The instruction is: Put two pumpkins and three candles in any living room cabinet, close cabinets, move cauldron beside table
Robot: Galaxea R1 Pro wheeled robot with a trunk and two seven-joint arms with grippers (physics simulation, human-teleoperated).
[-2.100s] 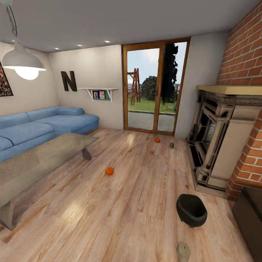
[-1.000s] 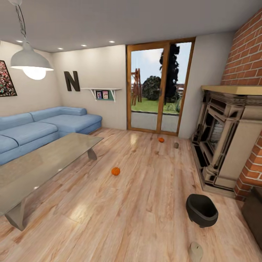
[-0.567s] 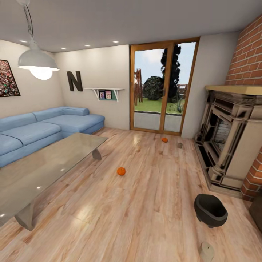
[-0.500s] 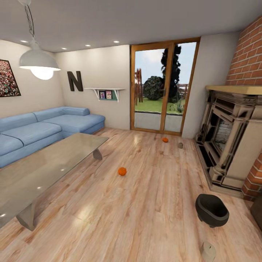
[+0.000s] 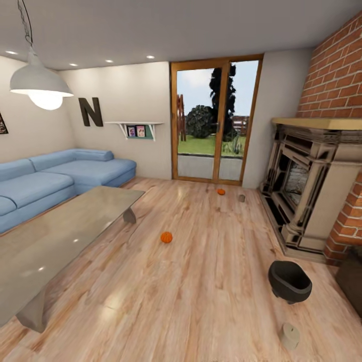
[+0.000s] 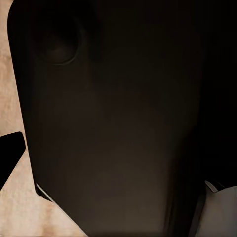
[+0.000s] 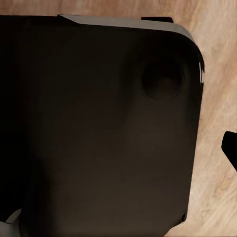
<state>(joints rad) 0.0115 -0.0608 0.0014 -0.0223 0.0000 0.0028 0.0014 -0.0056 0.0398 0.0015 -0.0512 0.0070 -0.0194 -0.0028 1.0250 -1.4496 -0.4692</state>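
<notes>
Head view, read from left to right: the blue sofa point(image 5: 60, 173) runs along the wall at about 9 o'clock, and the table point(image 5: 55, 236) with its glass top reaches from 8 o'clock toward the middle of the room. On the bare wood floor point(image 5: 191, 281), the near pumpkin point(image 5: 166, 237) sits just past the table's far corner, close to centre. The far pumpkin point(image 5: 220, 191) lies toward 1 o'clock in front of the glass door point(image 5: 213, 118), with a candle point(image 5: 242, 198) just beside it. The fireplace point(image 5: 311, 186) stands at 3 o'clock. The cauldron point(image 5: 289, 280) rests on its feet at 4 o'clock, and a second candle point(image 5: 289, 336) stands near it at 5 o'clock. A dark edge at the right border may be the cabinet, though I cannot tell for sure.

Both wrist views look onto a dark panel of the robot's own body with floor at the margins; whether either gripper's fingers are spread or closed cannot be told.

The pumpkins look smooth and round, so likely to roll or slip; a grip across the widest part seems safest. The candles look stiff and stubby, best pinched around the sides. The cauldron seems heavy and rigid; its rim is probably the best hold.
</notes>
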